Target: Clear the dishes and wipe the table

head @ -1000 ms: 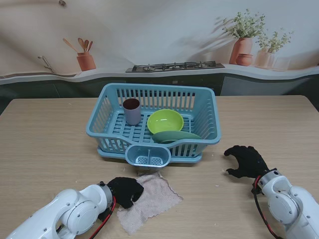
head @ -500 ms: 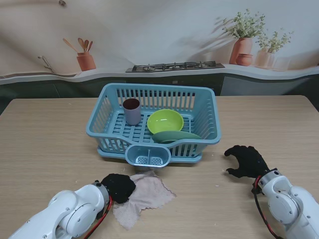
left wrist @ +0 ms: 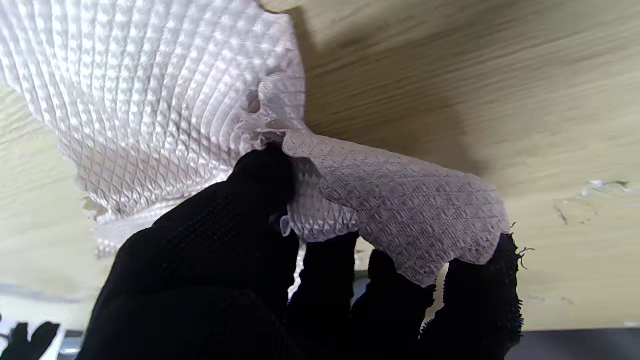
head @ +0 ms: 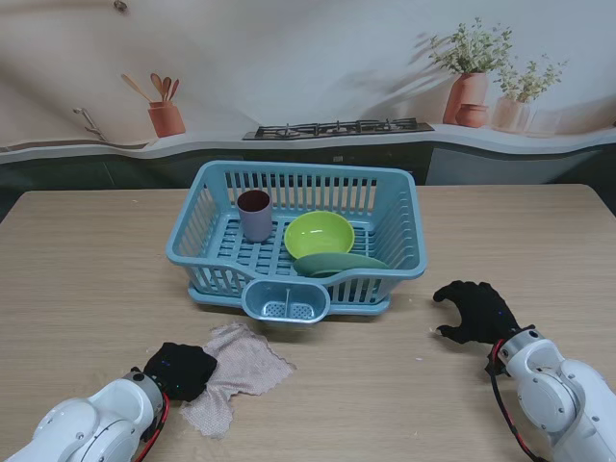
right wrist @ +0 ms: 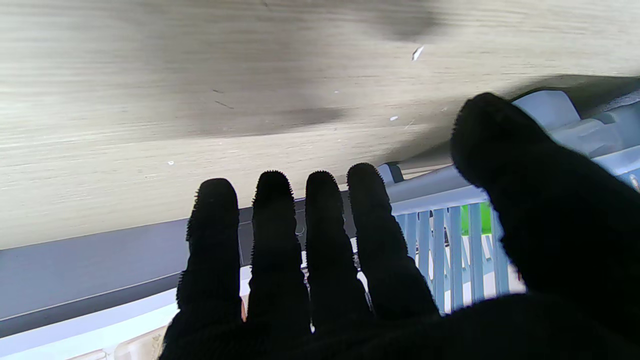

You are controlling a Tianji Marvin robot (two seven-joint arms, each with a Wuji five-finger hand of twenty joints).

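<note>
Table with dish rack, wiping cloth and two gloved hands.

Wooden table (head: 87, 260): bare across most of its top. Blue dish rack (head: 404, 217): stands at the centre, farther from me than both hands; holds a green plate (head: 342, 263) leaning on a lime bowl (head: 320, 234), and an upright mauve cup (head: 255, 215) to their left. Pale waffle-weave cloth (head: 243, 364): lies crumpled on the table, nearer to me than the rack and left of centre. Right hand (head: 476, 313): black-gloved, on its side at the rack's right, fingers (right wrist: 272, 240) and thumb curved in an open C, holding nothing. Left hand (head: 181, 370): black-gloved, fingers (left wrist: 260, 200) clamped on the cloth's left edge, fabric bunched over the fingertips.
</note>
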